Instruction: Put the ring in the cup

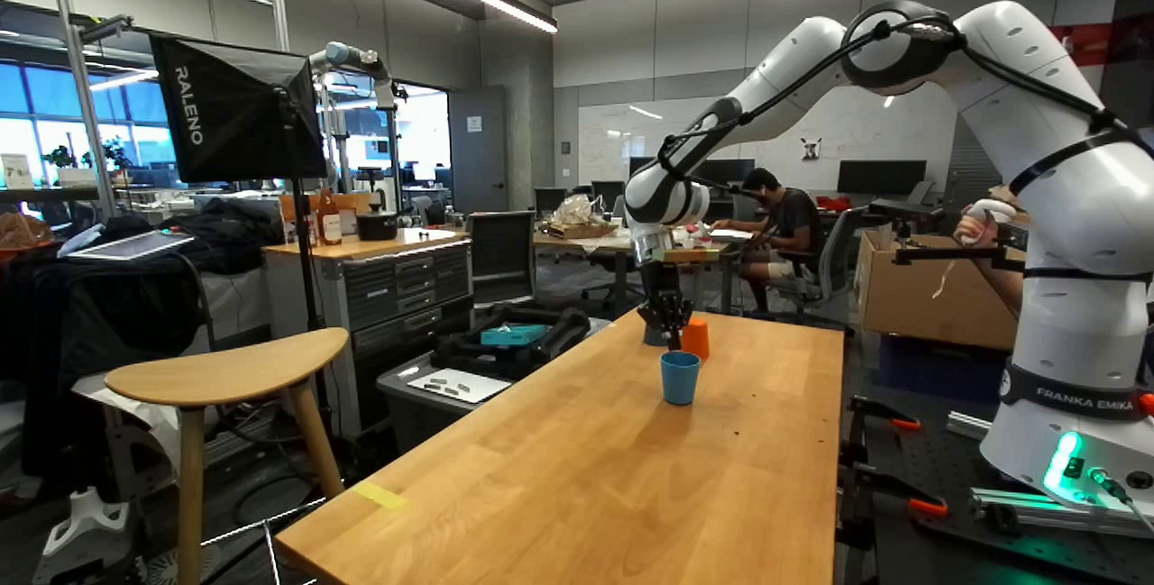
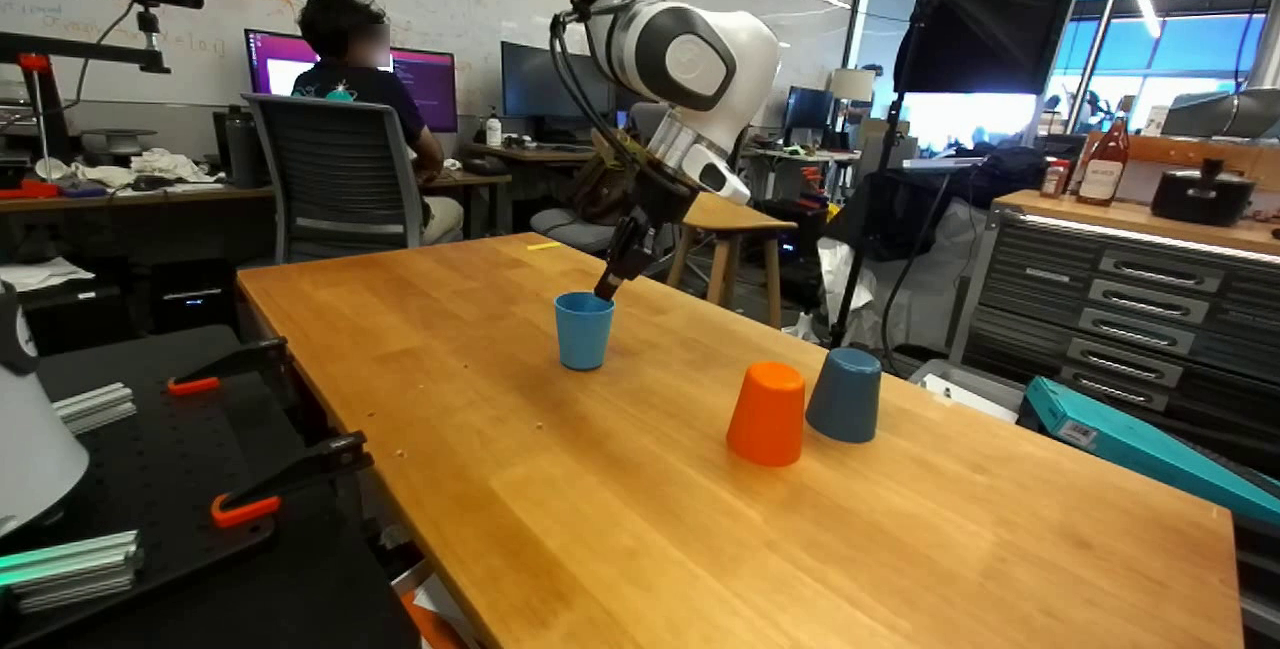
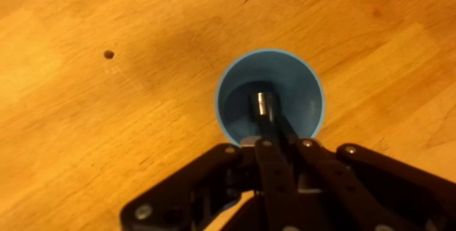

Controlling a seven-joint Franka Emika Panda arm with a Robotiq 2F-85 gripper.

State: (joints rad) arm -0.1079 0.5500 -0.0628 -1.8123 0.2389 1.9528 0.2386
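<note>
The small blue cup stands upright on the wooden table in both exterior views (image 1: pixel 680 382) (image 2: pixel 582 337). In the wrist view I look into its opening (image 3: pixel 301 85). My gripper points down at the cup in both exterior views (image 1: pixel 673 343) (image 2: pixel 606 289), with its tip close to rim height. In the wrist view the fingers come together over the opening. A dark, shiny, band-like piece, which looks like the ring (image 3: pixel 262 103), is at the fingertips over the cup. I cannot tell whether it is between or around the tips. The inside is partly hidden by the fingers.
An upside-down orange cup (image 2: pixel 768 416) and an upside-down dark blue cup (image 2: pixel 845 396) stand side by side on the table (image 2: pixel 600 519), farther along it. In an exterior view they are behind the gripper (image 1: pixel 697 339). A wooden stool (image 1: pixel 234 369) stands beside the table.
</note>
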